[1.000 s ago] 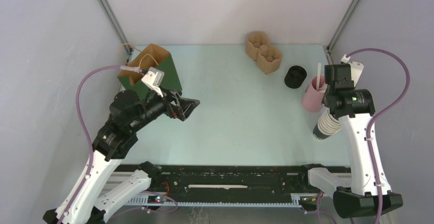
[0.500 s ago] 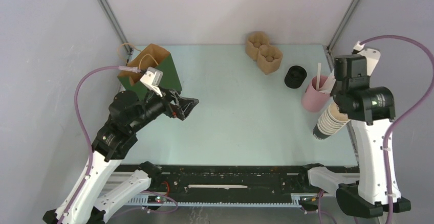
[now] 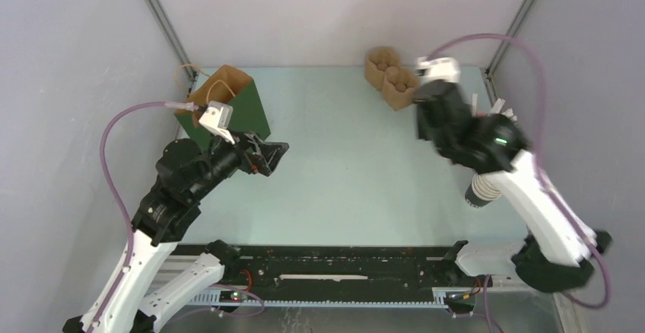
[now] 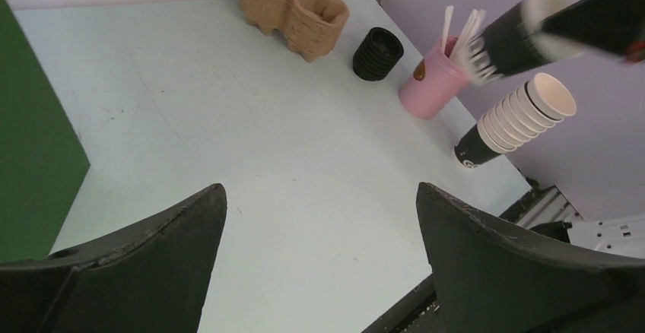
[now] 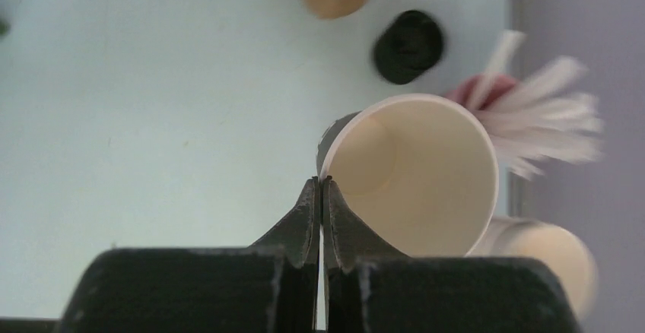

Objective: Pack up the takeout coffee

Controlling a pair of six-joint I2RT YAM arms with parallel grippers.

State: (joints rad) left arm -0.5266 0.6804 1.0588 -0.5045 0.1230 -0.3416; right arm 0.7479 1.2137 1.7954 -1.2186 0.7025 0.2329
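coffee cup [image 5: 414, 173] is pinched by its rim in the right tool [image 5: 320, 185], tipped sideways; black lids [image 5: 408, 46] lie just above it in frame; left tool [image 4: 319, 190] is spread wide.

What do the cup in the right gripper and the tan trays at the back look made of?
Held cup: paper, with a matte cream inside and a thin rolled rim. Tan trays: probably moulded pulp, going by the dull tan surface and soft rounded wells.
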